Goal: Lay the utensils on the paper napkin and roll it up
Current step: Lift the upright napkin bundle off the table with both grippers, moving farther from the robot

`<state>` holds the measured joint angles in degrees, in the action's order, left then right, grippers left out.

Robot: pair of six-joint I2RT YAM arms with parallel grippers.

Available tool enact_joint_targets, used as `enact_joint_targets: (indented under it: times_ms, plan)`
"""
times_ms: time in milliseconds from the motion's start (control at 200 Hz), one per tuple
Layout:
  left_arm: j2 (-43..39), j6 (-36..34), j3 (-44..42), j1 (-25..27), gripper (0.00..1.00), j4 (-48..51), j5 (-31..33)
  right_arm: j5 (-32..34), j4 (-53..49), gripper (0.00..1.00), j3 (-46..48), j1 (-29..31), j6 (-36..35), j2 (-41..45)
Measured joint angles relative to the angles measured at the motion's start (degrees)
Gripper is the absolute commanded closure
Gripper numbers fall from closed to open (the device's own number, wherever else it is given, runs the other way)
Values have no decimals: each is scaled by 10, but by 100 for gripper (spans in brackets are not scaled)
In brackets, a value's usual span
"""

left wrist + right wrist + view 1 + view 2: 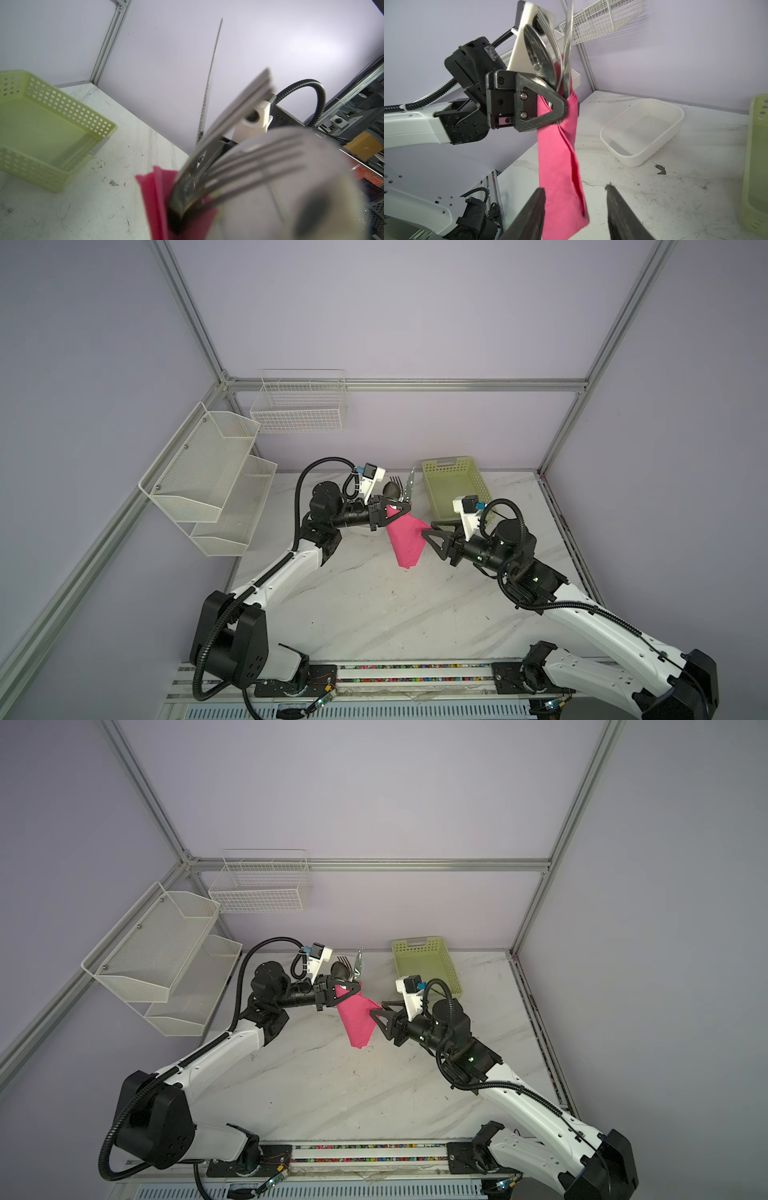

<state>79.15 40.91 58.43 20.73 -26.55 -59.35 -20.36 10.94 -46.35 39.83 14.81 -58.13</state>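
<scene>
The paper napkin (405,543) (357,1023) is a bright pink roll that hangs upright above the marble table. My left gripper (405,508) (566,108) is shut round its upper part. The utensils stick out of the roll's top: a spoon head (390,489) (538,56), fork tines (395,480) and a knife blade (409,485) (568,41). Their handles are hidden inside the paper. My right gripper (428,529) (574,188) is open, its fingers on either side of the roll's lower half (560,187) without pinching it. In the left wrist view the napkin (153,203) and spoon (291,197) fill the foreground, blurred.
A pale green perforated basket (453,485) (41,128) stands at the back of the table, right of the roll. A white plastic tub (641,133) lies on the table behind the roll. A white mesh shelf (208,477) and a wire basket (299,406) hang on the left and back walls.
</scene>
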Motion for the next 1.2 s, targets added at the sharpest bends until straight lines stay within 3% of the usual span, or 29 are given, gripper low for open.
enact_joint_targets:
  times_ms: [80, 160, 250, 330, 640, 1000, 1200]
  plan:
    - [-5, 2, 3, 0, 100, -8, -5, -3, 5, 50, 0, 0, 0, -5]
    - [-5, 5, 4, 0, 100, -14, -5, -17, 10, 60, 0, 0, -1, -11]
    - [-5, 6, 4, 0, 100, -15, -6, -32, 20, 86, 1, 0, -3, -14]
    - [-5, 7, 4, 0, 100, -17, -6, -35, 28, 100, 1, 0, 0, -13]
    - [-5, 19, 4, 1, 100, -21, -6, 21, 30, 100, -1, 0, -1, -20]
    - [2, 66, 4, -2, 100, -68, 4, 12, 54, 100, -70, 3, 10, -137]
    - [-3, 16, 8, -3, 100, 11, 37, 20, 11, 70, -80, 0, 24, -138]
